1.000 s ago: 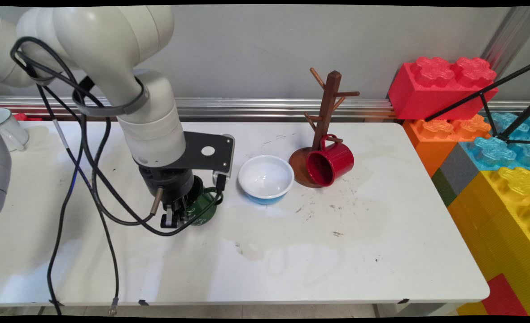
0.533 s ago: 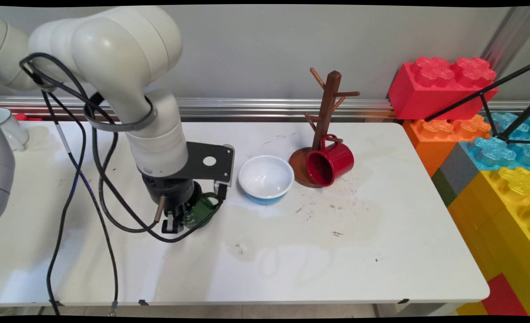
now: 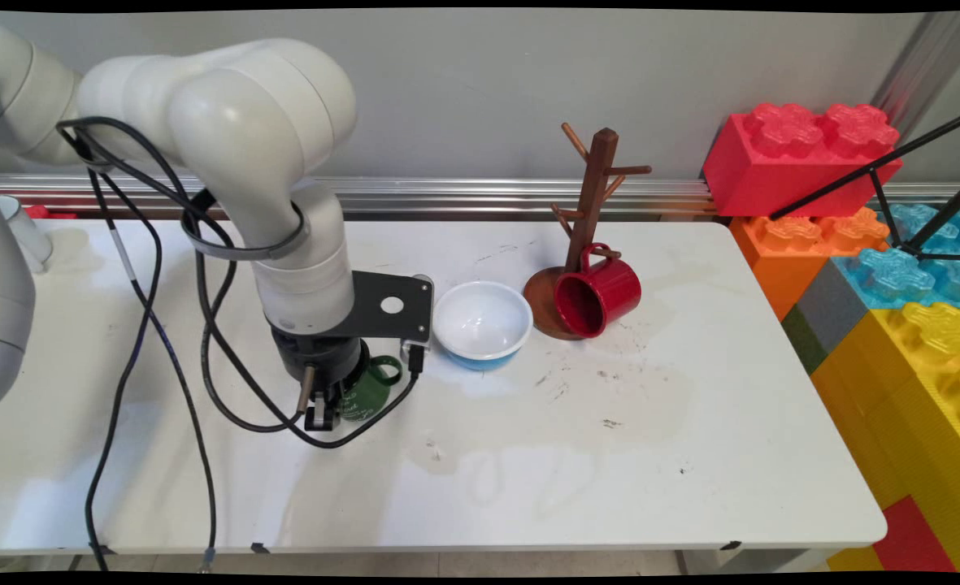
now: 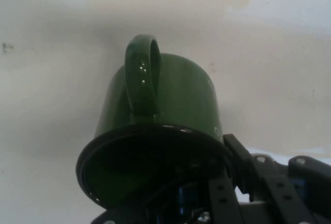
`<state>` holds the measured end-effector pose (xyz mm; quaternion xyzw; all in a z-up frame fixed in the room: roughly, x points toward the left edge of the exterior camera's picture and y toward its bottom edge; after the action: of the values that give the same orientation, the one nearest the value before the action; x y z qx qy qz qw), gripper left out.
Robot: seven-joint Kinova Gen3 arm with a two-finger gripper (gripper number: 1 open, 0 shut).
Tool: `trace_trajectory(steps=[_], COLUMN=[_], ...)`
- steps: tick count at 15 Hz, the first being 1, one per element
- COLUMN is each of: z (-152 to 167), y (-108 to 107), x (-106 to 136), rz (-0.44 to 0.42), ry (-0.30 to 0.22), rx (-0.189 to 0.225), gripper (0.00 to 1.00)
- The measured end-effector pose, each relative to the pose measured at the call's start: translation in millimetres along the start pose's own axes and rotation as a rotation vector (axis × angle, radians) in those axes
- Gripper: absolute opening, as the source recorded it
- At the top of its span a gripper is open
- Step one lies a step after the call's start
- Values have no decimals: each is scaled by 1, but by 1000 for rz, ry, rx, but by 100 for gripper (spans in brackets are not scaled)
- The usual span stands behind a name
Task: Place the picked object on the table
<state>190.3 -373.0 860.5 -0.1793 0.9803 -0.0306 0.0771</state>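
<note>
**Mug shifted a little toward the bowl**

Gripper (image 3: 323, 414) and green mug (image 3: 367, 393) both stand somewhat more to the right than one second ago, nearer to the bowl (image 3: 481, 321). The arm's wrist leans further over the table (image 3: 610, 455). The mug has moved together with the hand, so I judge that it is held and not only touched.

In the hand view the green mug (image 4: 165, 105) shows its dark opening toward the camera, with the handle on top. One finger (image 4: 231, 151) presses on the outside of the rim. The other is hidden, probably inside, so the fingers are narrow, clamped on the rim. I cannot tell whether the mug's bottom touches the table.

Count:
- three mugs: the green one, a red mug (image 3: 597, 296) hanging low on the rack, and a white mug (image 3: 23, 231) at the far left
- one bowl
- one wooden mug rack (image 3: 589, 203)
- one pile of big toy blocks (image 3: 805, 154) at the right
</note>
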Motion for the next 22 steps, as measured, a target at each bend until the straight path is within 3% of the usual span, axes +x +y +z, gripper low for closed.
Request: trace_trajectory(steps=[22], z=[35], y=[-7], x=[15], rz=[-44], ry=[-32], rx=[-14], gripper=[0])
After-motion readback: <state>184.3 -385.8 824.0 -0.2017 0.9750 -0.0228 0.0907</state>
